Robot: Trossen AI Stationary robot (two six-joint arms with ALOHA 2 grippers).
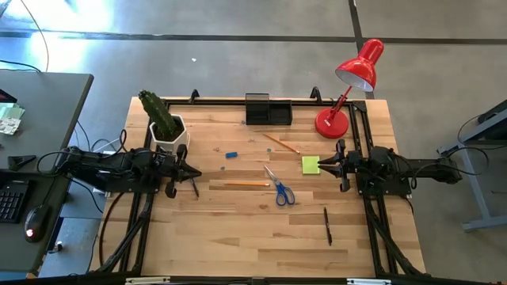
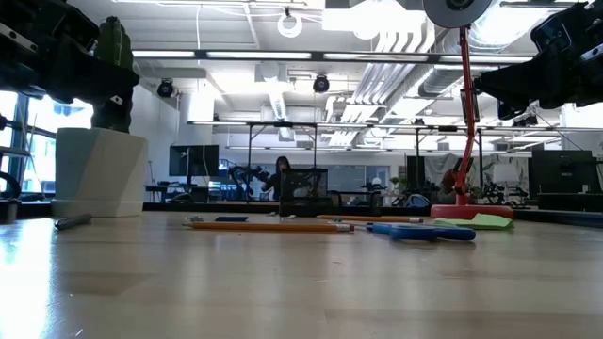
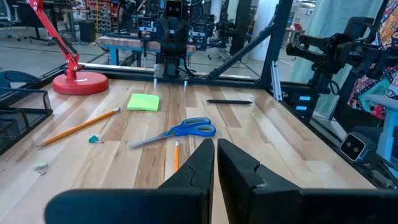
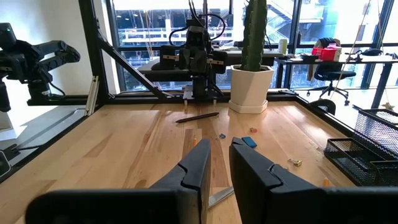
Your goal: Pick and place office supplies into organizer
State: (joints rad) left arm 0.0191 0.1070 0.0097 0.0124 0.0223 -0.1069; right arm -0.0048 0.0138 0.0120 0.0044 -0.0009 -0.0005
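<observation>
The wooden counter (image 1: 238, 229) has many small things lying on it. The black organizer (image 1: 268, 109) sits at the far edge, between a white pot with a green cactus (image 1: 166, 127) and a red lamp (image 1: 348, 87).

The left pincer (image 1: 190, 172) waits at the left side of the counter, near the pot. Its two fingers are pressed together and it holds nothing. A black pen (image 1: 194, 187) lies just beside it.

The right pincer (image 1: 323, 165) waits at the right side. Its fingers have a small gap between them and nothing is in that gap. The yellow-green sticky pad (image 1: 310, 165) lies flat on the counter just in front of it.

In the middle lie the blue-handled scissors (image 1: 279, 188), with a pencil (image 1: 245, 184) next to them. A second pencil (image 1: 283, 143) lies closer to the organizer. A tiny blue eraser (image 1: 231, 154) sits alone on the wood. Another black pen (image 1: 327, 225) lies toward the near right side, well apart from the rest.
</observation>
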